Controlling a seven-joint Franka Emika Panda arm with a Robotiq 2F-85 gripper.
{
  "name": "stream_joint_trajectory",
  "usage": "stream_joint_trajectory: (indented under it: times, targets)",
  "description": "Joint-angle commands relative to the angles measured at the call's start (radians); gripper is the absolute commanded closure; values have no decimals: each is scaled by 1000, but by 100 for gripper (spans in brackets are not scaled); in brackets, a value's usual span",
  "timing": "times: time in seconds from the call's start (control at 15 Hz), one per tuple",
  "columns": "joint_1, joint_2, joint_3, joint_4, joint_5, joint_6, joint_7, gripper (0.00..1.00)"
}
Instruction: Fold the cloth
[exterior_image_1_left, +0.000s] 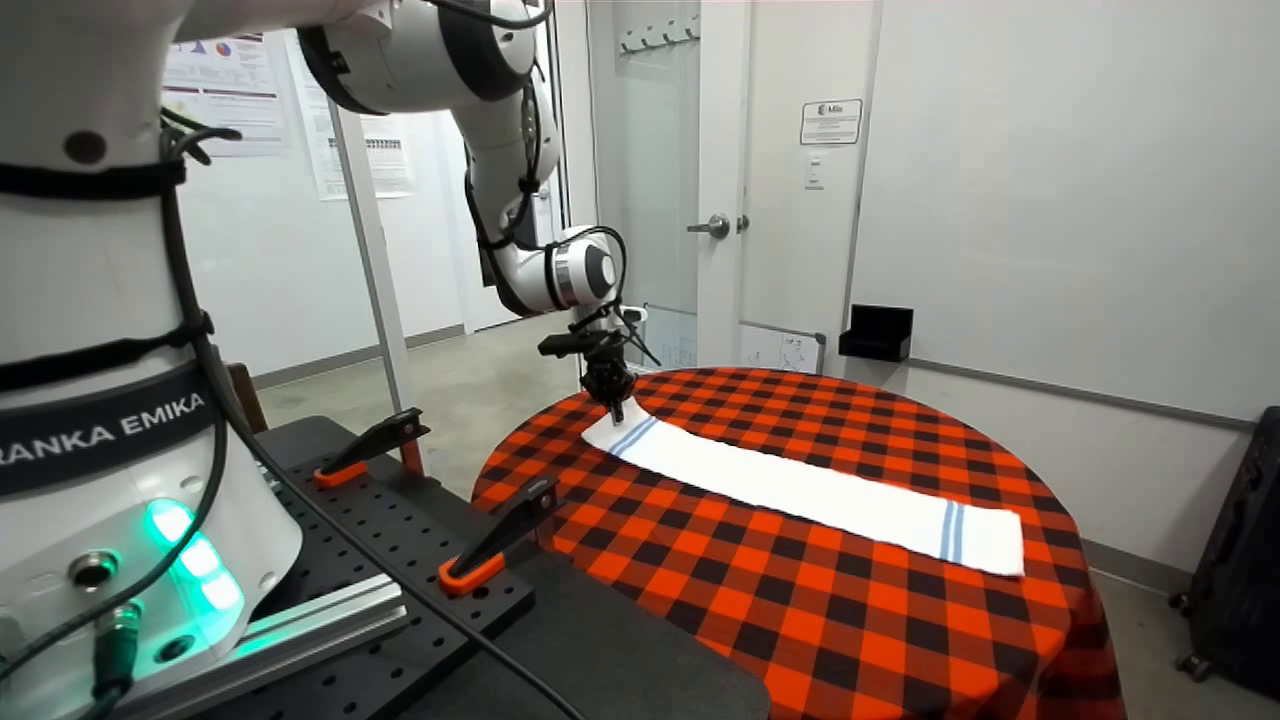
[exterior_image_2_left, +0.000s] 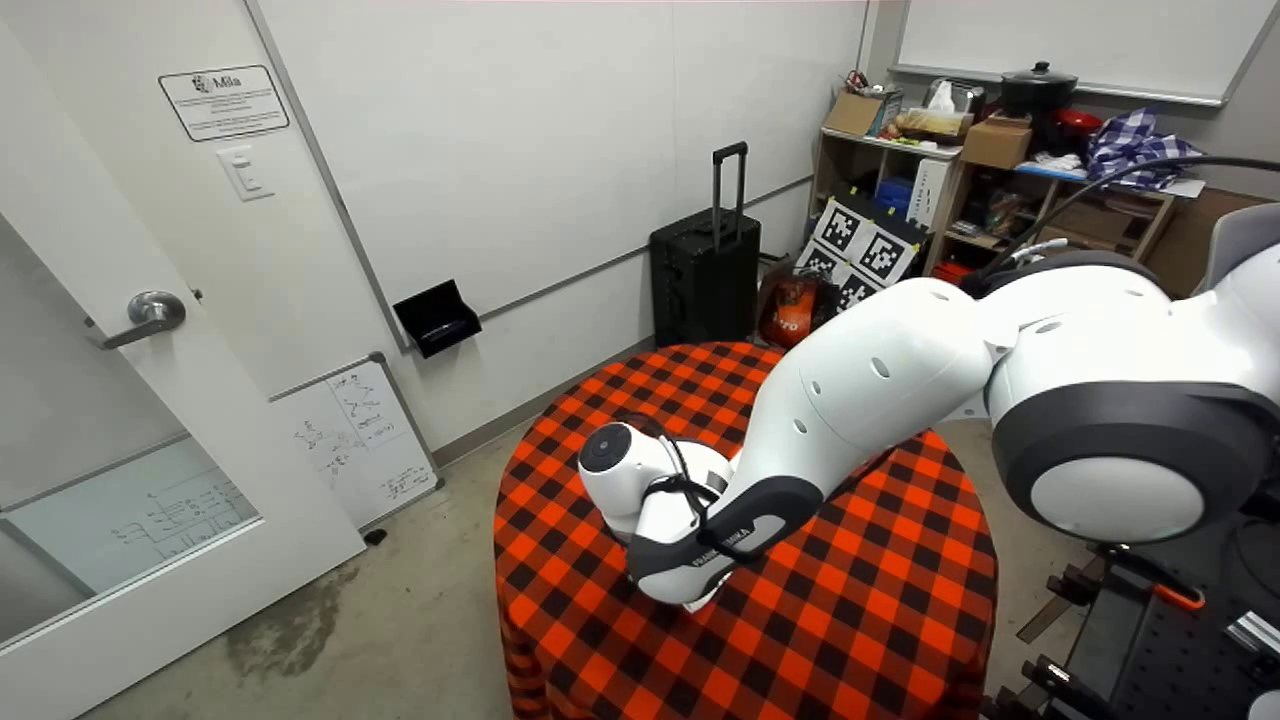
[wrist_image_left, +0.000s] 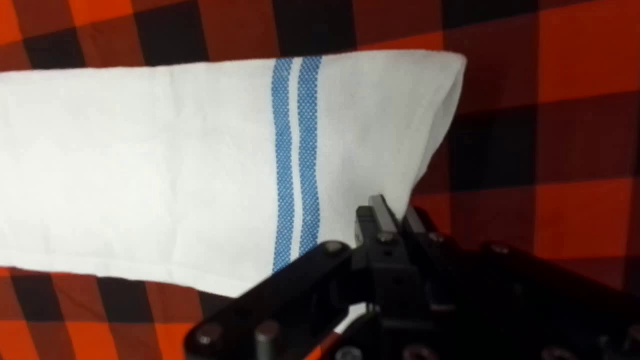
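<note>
The white cloth (exterior_image_1_left: 800, 487) lies stretched out lengthwise on the checked tablecloth in an exterior view, with a pair of blue stripes near each end. In the wrist view the cloth (wrist_image_left: 200, 165) shows one striped end. My gripper (exterior_image_1_left: 617, 412) is at that end, the one at the table's far left edge. In the wrist view the gripper (wrist_image_left: 400, 212) is closed with the middle of the cloth's end edge pinched between its fingers. The end edge draws inward to the fingers and one corner curls up slightly. In an exterior view the arm (exterior_image_2_left: 700, 510) hides the gripper and nearly all the cloth.
The round table wears a red-and-black checked tablecloth (exterior_image_1_left: 740, 610). A black bench (exterior_image_1_left: 600, 640) with orange-tipped clamps (exterior_image_1_left: 500, 540) stands beside the robot base. A door (exterior_image_1_left: 720, 225), a whiteboard wall (exterior_image_1_left: 1060, 200) and a black suitcase (exterior_image_2_left: 705, 275) stand around the table.
</note>
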Motion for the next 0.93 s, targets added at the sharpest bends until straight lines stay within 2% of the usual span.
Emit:
stream_joint_trajectory:
  times: [0.0,0.4,0.67,0.87]
  targets:
    - [2,-118,13,-73,-16,-3,-50,99]
    - [-1,-315,9,-194,4,-1,-119,99]
    - [-24,-486,41,-322,29,1,-136,99]
    - [-45,-635,86,-411,25,-16,-224,99]
